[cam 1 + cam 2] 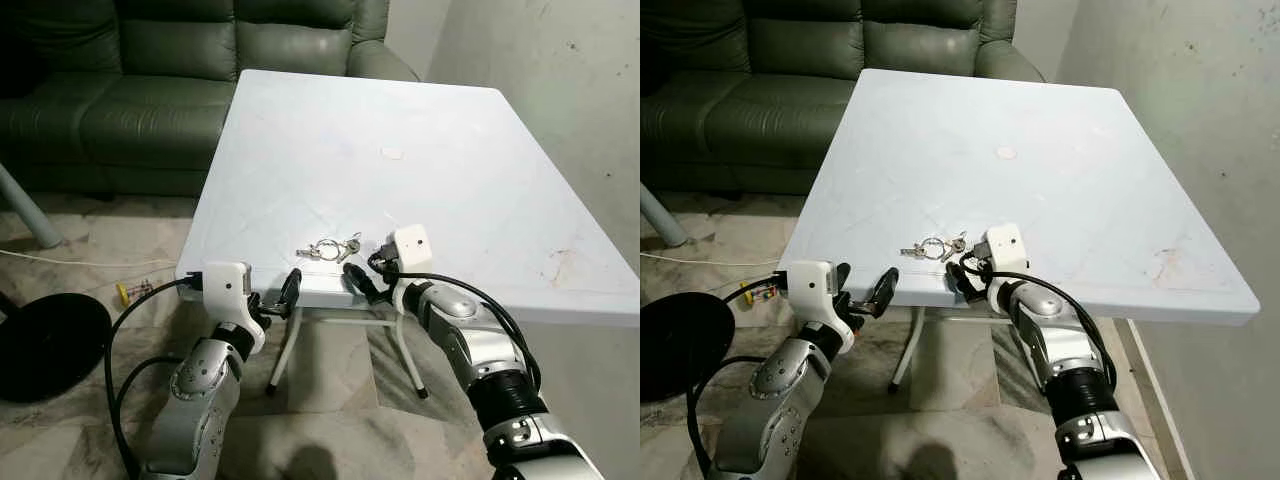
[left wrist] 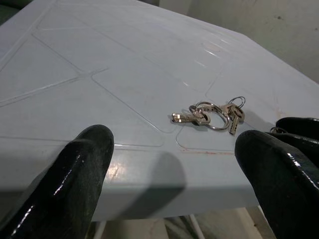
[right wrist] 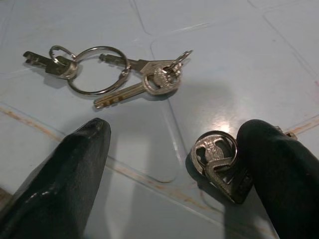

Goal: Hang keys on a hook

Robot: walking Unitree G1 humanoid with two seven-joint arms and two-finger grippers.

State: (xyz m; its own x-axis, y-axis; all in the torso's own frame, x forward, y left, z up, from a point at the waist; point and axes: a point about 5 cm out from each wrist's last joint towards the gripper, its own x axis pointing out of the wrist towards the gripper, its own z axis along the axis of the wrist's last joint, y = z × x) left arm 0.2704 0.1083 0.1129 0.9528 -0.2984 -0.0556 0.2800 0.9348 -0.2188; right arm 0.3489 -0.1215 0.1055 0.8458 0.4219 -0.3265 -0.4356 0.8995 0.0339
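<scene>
Right gripper (image 1: 366,272) sits at the near edge of the white table (image 1: 450,180), fingers spread apart and holding nothing. In its wrist view the two black fingertips (image 3: 75,159) frame the keys (image 3: 114,74), so it looks lined up to come in on them from the front. Right against its other fingertip there's a small round metal piece (image 3: 217,162) lying on the tabletop, touching or nearly so; can't tell exactly what it is, maybe another key head.

Left gripper (image 1: 272,295) hovers just off the same front edge, a bit higher than the tabletop, also spread wide and empty. My guess is it's just standing by while the right one does the pickup.

Keys themselves lie flat on the table, near the front edge, just beyond the right gripper: a ring with a couple of keys fanned out and a smaller ring off to one side. Lying flat like that they'll be fiddly to pinch, probably.

Further up the table there's a small pale round mark (image 1: 391,153), and behind it all a green sofa (image 1: 150,90). No hook in sight yet, so the hanging part looks a long way off.
</scene>
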